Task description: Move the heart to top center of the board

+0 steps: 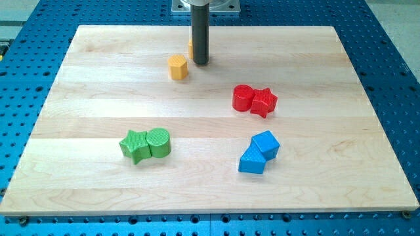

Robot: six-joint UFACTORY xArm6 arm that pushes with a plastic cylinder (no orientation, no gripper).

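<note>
My tip (pixel 200 63) rests on the board near the view's top centre. A yellow block (pixel 191 47) shows only as a sliver at the rod's left edge. It is mostly hidden behind the rod, and its shape cannot be made out. A yellow hexagonal block (pixel 177 67) lies just left of the tip, a small gap apart. No block in plain sight reads clearly as a heart.
A red cylinder (pixel 243 98) touches a red star (pixel 264 101) right of centre. A green star (pixel 134 145) touches a green cylinder (pixel 158 142) at lower left. A blue cube (pixel 265 144) touches a blue wedge (pixel 252 160) at lower right. The wooden board (pixel 98 98) sits on a blue perforated table.
</note>
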